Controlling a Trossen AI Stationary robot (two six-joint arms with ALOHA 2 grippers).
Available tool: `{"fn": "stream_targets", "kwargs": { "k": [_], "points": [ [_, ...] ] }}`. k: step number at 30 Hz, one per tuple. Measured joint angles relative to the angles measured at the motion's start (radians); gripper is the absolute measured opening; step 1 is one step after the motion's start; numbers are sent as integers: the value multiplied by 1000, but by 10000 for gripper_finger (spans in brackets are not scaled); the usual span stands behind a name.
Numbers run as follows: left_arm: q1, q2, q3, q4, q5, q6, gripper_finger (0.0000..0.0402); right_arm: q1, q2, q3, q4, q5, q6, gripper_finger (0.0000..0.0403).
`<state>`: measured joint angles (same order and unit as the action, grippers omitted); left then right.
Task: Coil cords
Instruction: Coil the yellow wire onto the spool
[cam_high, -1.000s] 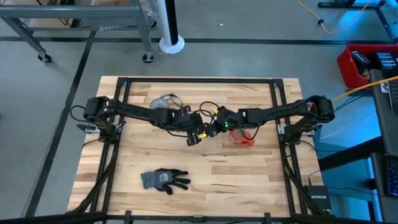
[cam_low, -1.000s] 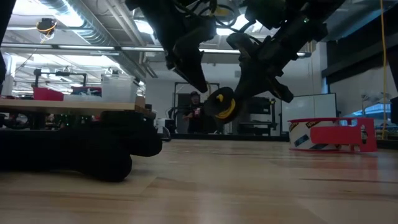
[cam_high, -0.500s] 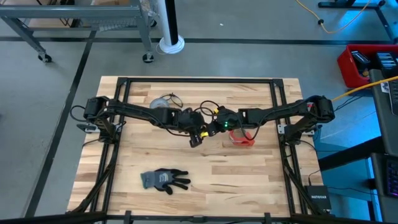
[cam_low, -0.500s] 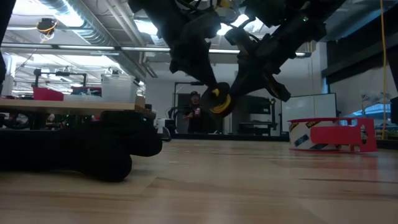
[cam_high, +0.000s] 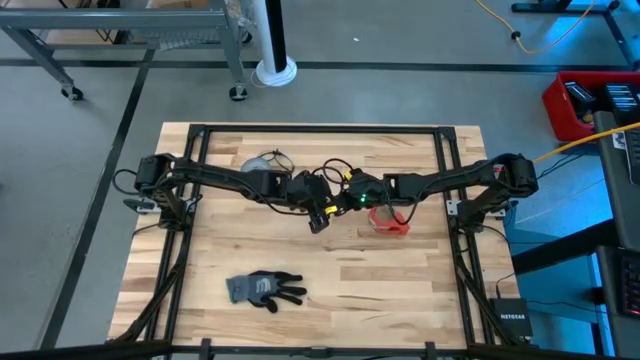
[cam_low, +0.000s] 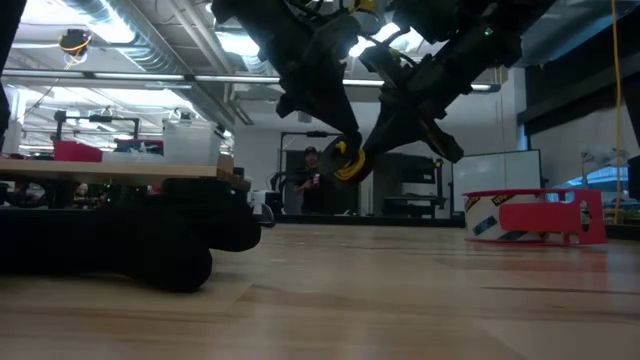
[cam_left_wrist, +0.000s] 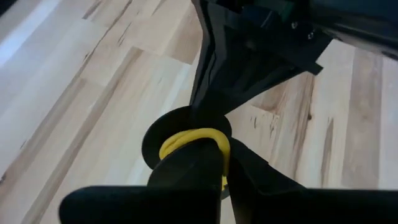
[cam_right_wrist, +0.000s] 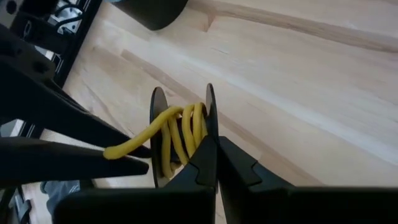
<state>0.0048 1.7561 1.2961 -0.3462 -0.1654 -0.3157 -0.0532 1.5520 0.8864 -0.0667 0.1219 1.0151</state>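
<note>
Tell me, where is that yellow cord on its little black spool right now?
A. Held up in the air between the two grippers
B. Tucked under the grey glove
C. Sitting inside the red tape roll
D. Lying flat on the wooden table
A: the yellow cord on its black spool hangs above the table, pinched between the left gripper and the right gripper.

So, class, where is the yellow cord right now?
The yellow cord is wound on a black spool held above mid-table between the left gripper and right gripper, left of the red tape roll.
</note>
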Motion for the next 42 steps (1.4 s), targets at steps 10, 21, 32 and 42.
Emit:
{"fn": "stream_targets", "kwargs": {
  "k": [10, 21, 32, 42],
  "points": [
    [-6, 0, 0, 39, 25, -23, 1, 1, 0, -2, 59, 41, 0, 5],
    [-8, 0, 0, 23, 27, -28, 1, 1, 0, -1, 82, 85, 9, 5],
    [-23, 0, 0, -9, 24, -21, 2, 1, 0, 0, 87, 85, 7, 5],
    [-26, 0, 0, -12, 24, -19, 2, 1, 0, 0, 99, 84, 0, 5]
  ]
}}
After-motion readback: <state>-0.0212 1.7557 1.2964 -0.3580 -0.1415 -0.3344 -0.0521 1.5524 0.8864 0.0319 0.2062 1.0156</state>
